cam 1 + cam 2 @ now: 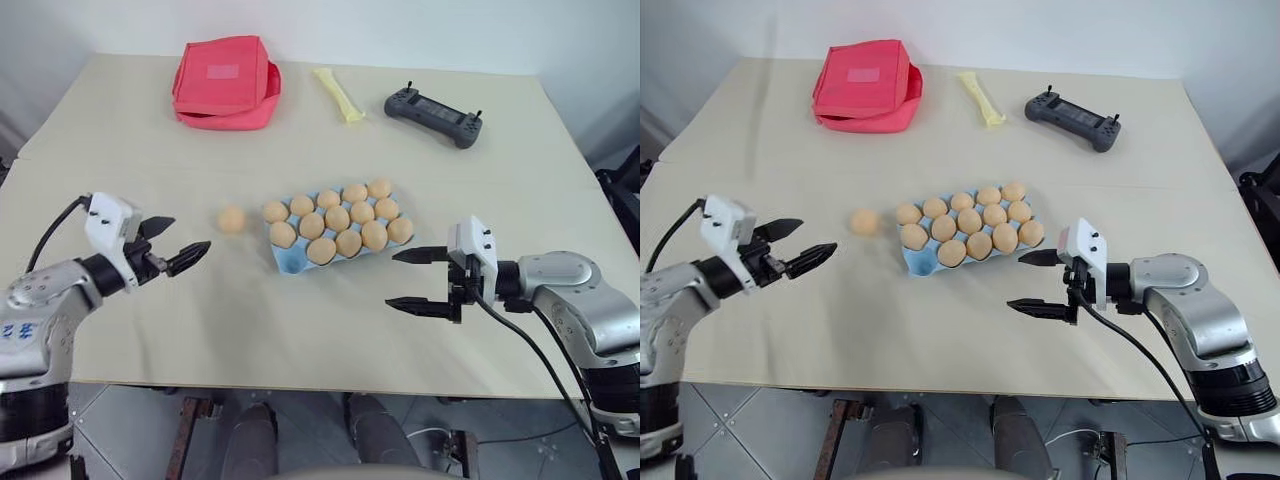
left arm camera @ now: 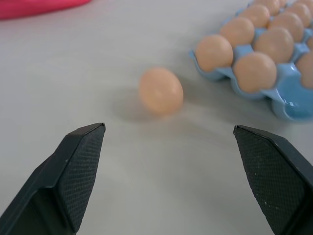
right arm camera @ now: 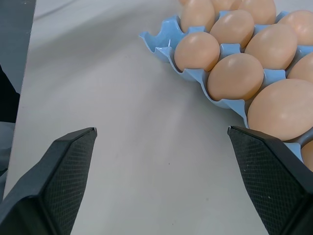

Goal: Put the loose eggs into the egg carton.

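Claws: left claw [image 1: 176,245], right claw [image 1: 415,280] apart | loose egg [image 1: 231,220]: smooth, tan-orange, beside egg carton [image 1: 291,261]

Red pouch [image 1: 226,82]; yellow strip [image 1: 340,94]; dark controller [image 1: 433,116]; tan table [image 1: 300,330].

One egg loose, the carton nearly full

A single pale tan-orange loose egg [image 1: 231,220] lies on its side on the table, just left of the egg carton [image 1: 290,260] and apart from it. The light blue, lidless carton sits slightly angled, its cups holding fourteen matching eggs; the near-left corner cup is empty.
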{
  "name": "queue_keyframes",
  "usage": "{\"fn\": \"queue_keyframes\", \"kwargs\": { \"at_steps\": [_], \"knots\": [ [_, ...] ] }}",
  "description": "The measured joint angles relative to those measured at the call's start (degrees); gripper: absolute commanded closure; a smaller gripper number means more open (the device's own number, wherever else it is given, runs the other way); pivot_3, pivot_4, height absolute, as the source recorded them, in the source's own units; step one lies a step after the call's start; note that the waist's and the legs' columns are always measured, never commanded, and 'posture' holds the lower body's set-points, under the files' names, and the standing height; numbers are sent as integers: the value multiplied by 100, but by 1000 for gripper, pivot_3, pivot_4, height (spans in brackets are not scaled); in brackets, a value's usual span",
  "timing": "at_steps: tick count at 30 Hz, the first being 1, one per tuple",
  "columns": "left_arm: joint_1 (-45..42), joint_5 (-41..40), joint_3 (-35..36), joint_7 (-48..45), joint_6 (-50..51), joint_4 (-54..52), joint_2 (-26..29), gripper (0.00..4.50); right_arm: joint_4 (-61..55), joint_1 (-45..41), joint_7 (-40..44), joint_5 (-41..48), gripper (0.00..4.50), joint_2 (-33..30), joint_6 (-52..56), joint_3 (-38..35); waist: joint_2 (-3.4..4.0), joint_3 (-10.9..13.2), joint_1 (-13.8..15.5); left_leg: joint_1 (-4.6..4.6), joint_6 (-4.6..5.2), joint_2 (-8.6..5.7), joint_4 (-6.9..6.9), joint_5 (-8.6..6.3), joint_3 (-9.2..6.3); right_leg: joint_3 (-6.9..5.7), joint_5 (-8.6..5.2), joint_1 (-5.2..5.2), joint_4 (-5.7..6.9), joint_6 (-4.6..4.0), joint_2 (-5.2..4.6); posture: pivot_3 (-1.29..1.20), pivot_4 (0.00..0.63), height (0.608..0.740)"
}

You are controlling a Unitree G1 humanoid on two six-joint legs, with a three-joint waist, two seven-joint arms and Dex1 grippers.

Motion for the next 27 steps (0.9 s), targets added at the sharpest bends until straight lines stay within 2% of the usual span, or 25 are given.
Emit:
{"fn": "queue_keyframes", "kwargs": {
  "at_steps": [7,19,20,22,27],
  "knots": [
    [-1242,689,-1081,-137,-793,1754,-350,17,-70,95,-121,-20,0,35,44,-29,0,0,-2,-2,-2,0,-2,-1,1,-1,16,-3,2,30,2,0,150,740],
    [-2868,1342,-1555,-540,-2369,4773,-918,17,-394,391,-317,38,0,33,153,-83,0,0,17,-4,-1,1,-10,-1,0,-2,16,-7,3,32,6,0,150,740],
    [-2943,1368,-1567,-601,-2470,4961,-962,314,-417,401,-330,46,0,33,154,-85,0,0,18,-4,-2,1,-10,-1,0,-2,16,-7,4,32,6,0,150,740],
    [-3043,1391,-1577,-659,-2608,5177,-1007,620,-471,440,-342,52,0,33,156,-92,0,0,22,-4,-2,1,-9,-1,0,-2,16,-6,3,32,6,0,150,740],
    [-3141,1454,-1572,-761,-2735,5409,-1028,2198,-516,495,-420,82,0,33,166,-94,0,0,23,-4,-2,0,-7,-1,0,-2,17,-6,9,33,6,0,150,740]
  ]
}}
